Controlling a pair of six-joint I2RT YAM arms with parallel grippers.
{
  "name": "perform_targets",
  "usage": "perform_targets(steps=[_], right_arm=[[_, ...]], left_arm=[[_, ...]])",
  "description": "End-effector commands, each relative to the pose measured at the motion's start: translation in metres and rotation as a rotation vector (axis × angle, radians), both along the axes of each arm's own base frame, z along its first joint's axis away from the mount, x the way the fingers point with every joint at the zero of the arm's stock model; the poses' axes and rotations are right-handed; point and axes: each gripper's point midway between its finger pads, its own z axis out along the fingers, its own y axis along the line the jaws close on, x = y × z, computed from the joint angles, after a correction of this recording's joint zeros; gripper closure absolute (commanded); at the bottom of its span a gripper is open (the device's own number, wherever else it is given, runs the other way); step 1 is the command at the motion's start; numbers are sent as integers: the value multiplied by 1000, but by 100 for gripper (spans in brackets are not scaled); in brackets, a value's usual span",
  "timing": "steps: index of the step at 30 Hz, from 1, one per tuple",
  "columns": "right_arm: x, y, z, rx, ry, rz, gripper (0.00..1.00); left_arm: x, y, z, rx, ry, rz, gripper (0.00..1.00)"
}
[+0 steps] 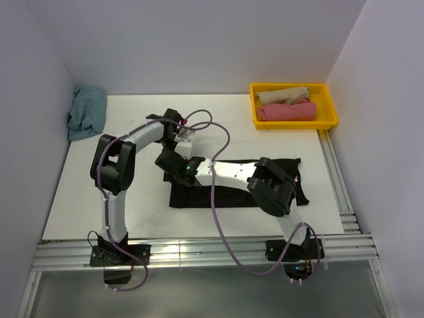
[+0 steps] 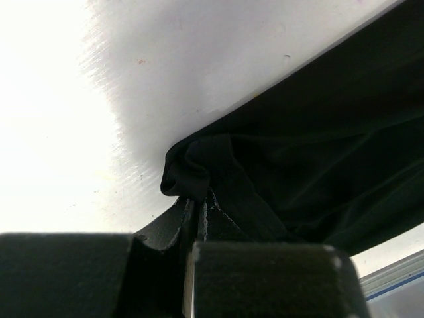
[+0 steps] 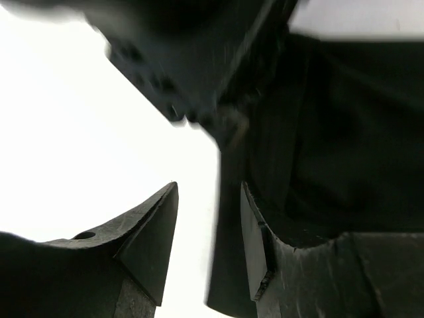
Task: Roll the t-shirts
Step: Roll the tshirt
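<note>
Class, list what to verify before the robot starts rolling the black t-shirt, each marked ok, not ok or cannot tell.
1. Left hand shut on black t-shirt edge: ok.
2. Right hand gripping the shirt: not ok, jaws open at its edge.
3. Shirt spread flat where visible: ok.
4. Blue t-shirt apart from the work area: ok.
5. Room left in yellow bin: cannot tell.

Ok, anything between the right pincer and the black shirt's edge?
Nothing visible. The edge of the black t-shirt shows between the fingers of the open right pincer. The left pincer, shut on a fold of that edge, sits close ahead.
</note>
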Motion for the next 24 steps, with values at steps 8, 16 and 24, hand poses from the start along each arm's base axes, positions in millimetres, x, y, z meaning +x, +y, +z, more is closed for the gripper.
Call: perform_targets(steps=[8,16,24], right_arm=[[-23,-17,-28,-245,60,3,44],[-30,-13,-45,-288,105,27,42],[-35,-12,-56,-269,133,44,63]], left_arm=[[8,-7,11,-12,-26,-2,100],[8,-7,11,-12,-23,-2,99],[7,-9,11,-18,-14,-6,98]])
